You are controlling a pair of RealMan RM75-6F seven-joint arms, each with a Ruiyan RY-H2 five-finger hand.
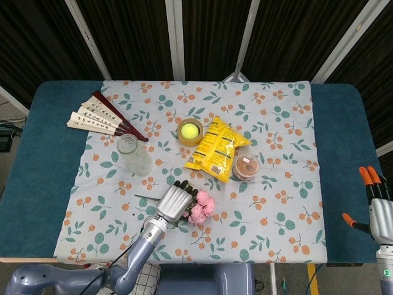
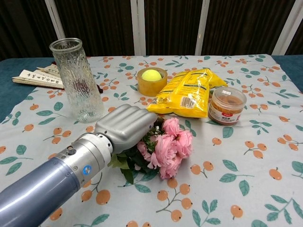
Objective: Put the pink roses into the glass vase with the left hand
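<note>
Left hand [image 2: 127, 126]: laid over the roses' [image 2: 169, 147] leafy stems, grip unconfirmed, fingers hidden.
Roses: blooms just beyond the knuckles.
Vase [image 2: 77, 79]: upright, up-left of hand.
Advice: stems are best gathered firmly before lifting.

Looked like a staged robot test cell, not a home. Table [image 1: 37, 178] had blue felt under a floral cloth [image 1: 276, 123], set against dark corrugated panels [image 1: 129, 31] with bare metal struts [image 1: 175, 37]. Props were a random mix: folding fans [image 1: 101, 115], snack bag [image 1: 215, 147], tape roll [image 1: 190, 132] with tennis ball [image 1: 190, 130], jar [image 1: 245, 166].
</note>
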